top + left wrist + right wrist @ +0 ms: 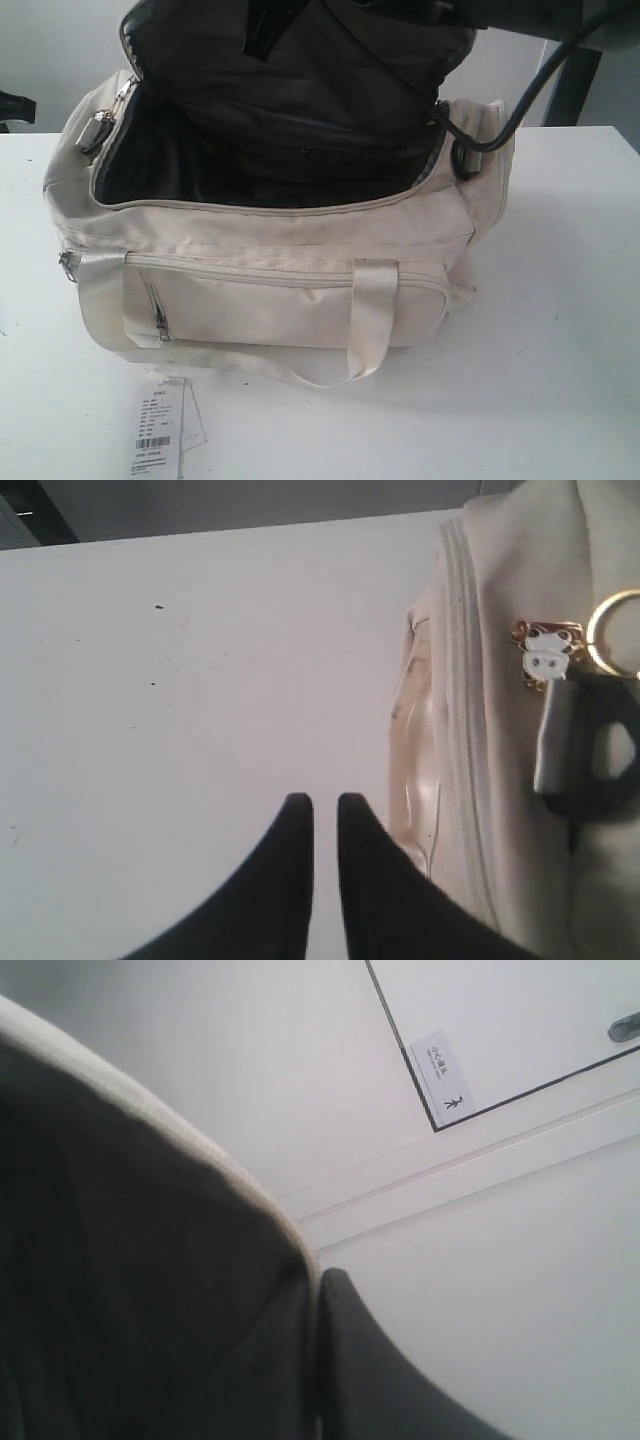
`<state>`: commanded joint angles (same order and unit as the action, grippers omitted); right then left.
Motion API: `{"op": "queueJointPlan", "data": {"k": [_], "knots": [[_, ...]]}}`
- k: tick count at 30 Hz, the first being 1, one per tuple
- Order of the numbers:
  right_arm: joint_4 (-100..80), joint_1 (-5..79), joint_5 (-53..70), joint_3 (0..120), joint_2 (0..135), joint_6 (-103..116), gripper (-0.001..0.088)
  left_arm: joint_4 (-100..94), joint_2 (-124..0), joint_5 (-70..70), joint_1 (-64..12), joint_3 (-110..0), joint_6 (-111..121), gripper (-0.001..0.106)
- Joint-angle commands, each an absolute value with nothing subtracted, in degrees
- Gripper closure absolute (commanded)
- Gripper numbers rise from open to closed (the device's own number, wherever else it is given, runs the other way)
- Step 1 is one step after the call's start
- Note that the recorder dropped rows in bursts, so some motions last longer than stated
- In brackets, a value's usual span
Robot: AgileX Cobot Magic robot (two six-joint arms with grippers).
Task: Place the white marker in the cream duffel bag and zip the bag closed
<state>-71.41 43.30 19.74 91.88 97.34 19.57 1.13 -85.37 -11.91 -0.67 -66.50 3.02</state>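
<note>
Cream duffel bag (280, 290): one, lying lengthwise on the white table (560, 330), filling the centre and upper left of the exterior view. The main zip is undone. The top flap (300, 70) stands up toward the top edge of the frame, baring dark lining and a shadowed interior. The front pocket zip (290, 272) runs closed across the near side. One webbing handle (370, 315) droops down the near side onto the table. The left end carries a zip pull with a small white animal charm (548, 652) on a gold ring (615, 630).

White marker: not to be made out in any view. The bag's interior is too dark to tell.

Right gripper (318, 1282): closed on the flap's cream-edged rim. One dark finger (380, 1370) shows pressed against the lining, the other against the outer side.

Left gripper (325, 805): over bare table, just beside the bag's left end; whether it touches the fabric cannot be told. Its fingers are drawn together with only a thin slit between, holding nothing.

Paper tag (158, 435): white, barcoded, flat on the table at the lower left of the exterior view, just in front of the bag.

Black cable (540, 80): runs from the upper right corner of the exterior view down to the bag's right end.

Wall sign (443, 1080): small white label with a walking figure, on a pale panel behind the flap.
</note>
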Motion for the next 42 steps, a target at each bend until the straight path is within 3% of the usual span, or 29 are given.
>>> {"op": "queueJointPlan", "data": {"k": [11, 23, 26, 32, 34, 42], "knots": [[-63.88, 43.3, 26.79, 91.88, 97.34, 34.89, 0.0868, 6.62, -89.73, -9.17, -0.67, -67.4, 3.14, 0.076], [-29.02, 43.41, 34.59, 91.88, 97.49, 26.42, 0.0862, 8.55, -90.16, -8.97, -0.67, -67.4, 3.14, 0.076], [-17.74, 43.54, 35.5, 91.88, 97.49, 13.39, 0.0776, 8.55, -90.16, -8.97, -0.67, -67.4, 3.14, 0.076], [3.08, 43.54, 40.08, 91.88, 97.49, -8.23, 0.0364, 8.92, -89.3, -9.93, -0.67, -67.4, 3.02, 0.076], [6.47, 43.54, 42.91, 91.88, 97.49, -10.58, 0.0282, 8.92, -88.27, -9.93, -0.67, -67.4, 2.8, 0.076], [23.76, 44.62, 47.03, 91.98, 94.95, -27.44, 0.0281, 7.3, -86.81, -8.67, -0.67, -67.4, 2.63, 0.076]]}}
